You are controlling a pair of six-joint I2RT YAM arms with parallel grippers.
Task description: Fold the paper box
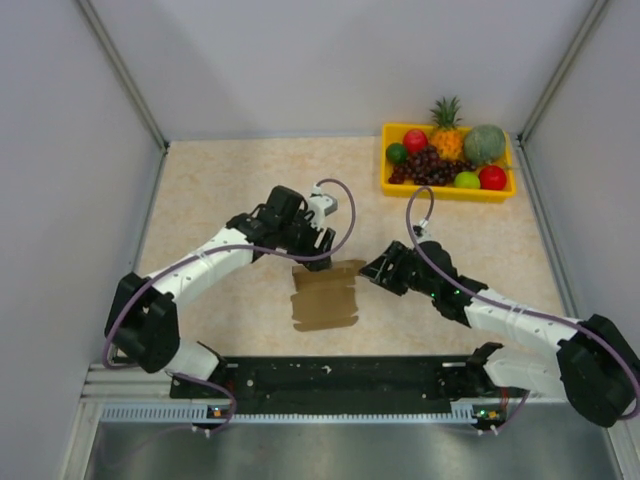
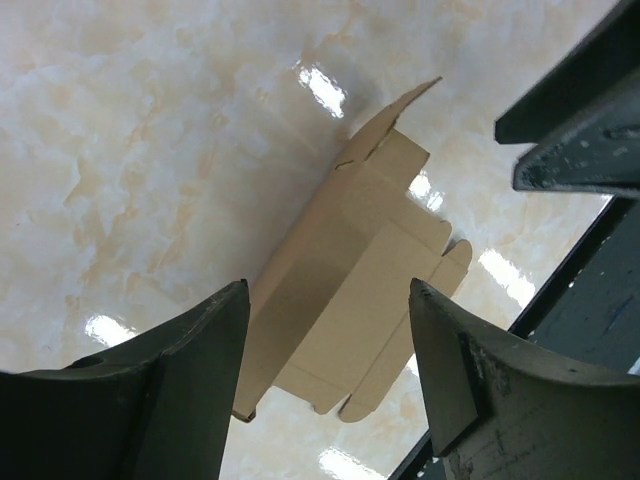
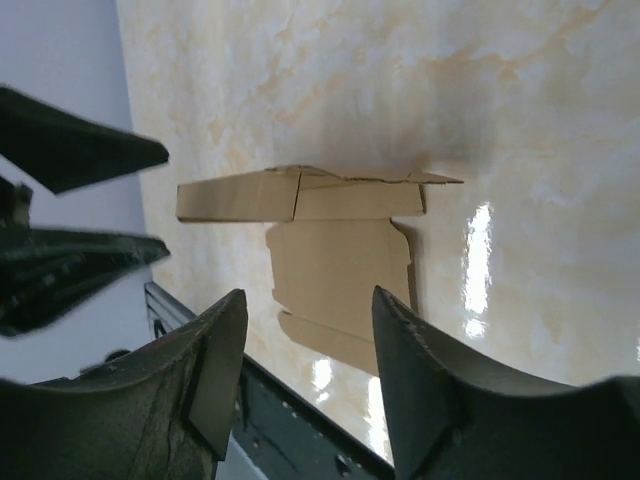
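On the table (image 1: 220,180), a half-folded box (image 1: 325,297) is lying ungripped.
The box is sitting midway along the near edge, its far flap (image 3: 300,195) raised. The left gripper (image 1: 316,250) and right gripper (image 1: 372,270) are hovering just beside that flap, jaws apart, holding nothing. Unheld, the flap risks dropping flat; a careless push risks sliding the box across the glossy top.

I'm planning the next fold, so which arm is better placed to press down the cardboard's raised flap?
Probably left: the left jaws hang open over the paper box's raised far flap, while the right jaws, also open, sit beside its far right corner.
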